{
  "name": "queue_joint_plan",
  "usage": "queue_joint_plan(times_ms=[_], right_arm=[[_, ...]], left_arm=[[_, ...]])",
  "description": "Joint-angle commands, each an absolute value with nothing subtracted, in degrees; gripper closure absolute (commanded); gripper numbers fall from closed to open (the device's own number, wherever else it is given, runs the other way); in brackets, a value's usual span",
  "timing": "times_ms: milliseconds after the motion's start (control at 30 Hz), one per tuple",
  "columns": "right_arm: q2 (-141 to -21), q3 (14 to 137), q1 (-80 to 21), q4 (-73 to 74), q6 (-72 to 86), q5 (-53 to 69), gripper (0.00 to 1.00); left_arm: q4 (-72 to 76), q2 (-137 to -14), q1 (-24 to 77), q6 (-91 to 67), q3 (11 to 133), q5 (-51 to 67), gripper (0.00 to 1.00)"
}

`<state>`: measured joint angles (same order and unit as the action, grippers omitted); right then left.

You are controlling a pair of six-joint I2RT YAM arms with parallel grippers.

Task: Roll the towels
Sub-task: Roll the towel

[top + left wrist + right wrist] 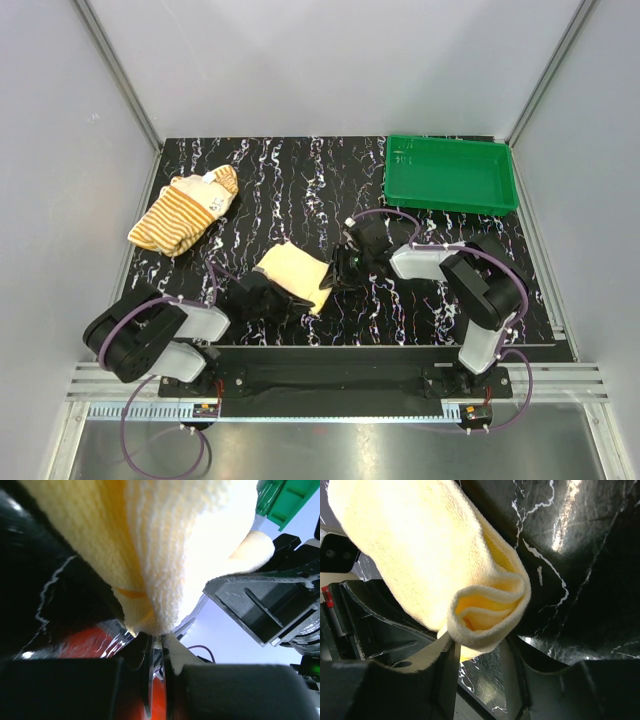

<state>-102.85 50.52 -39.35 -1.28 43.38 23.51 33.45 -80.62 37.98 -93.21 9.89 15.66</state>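
Arms [480, 290] low, inward, left gripper [157, 641] pinching yellow towel [295, 272], right gripper [479, 654] straddling its roll (grip unclear)

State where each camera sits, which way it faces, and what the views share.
Top external: above and behind the bases, looking down on the table; left arm and right arm show.
Left wrist: on the left arm, looking along its jaws, shut on the yellow towel, toward the green tray.
Right wrist: on the right arm, looking along its jaws at the towel's folded end.
Shared: all three show the yellow towel; only the top shows the striped towel.
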Motion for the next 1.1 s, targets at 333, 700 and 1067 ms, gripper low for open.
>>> queue_joint_plan(times_ms=[333, 700, 1067], right_arm=[[-107.4, 52.5, -39.7, 2.2, 39.6, 18.8, 0.59], [-107.4, 53.2, -39.7, 4.8, 39.3, 17.5, 1.00], [-105.3, 57.7, -39.6, 17.0, 36.8, 15.8, 1.00]], left_arm=[[15.1, -70.8, 37.3, -83.9, 13.1, 12.0, 0.63], [-1.3, -66.1, 38.1, -74.1, 18.9, 6.0, 0.57], [-38.6, -68.0, 62.2, -53.8, 48.9, -37.5, 0.53]])
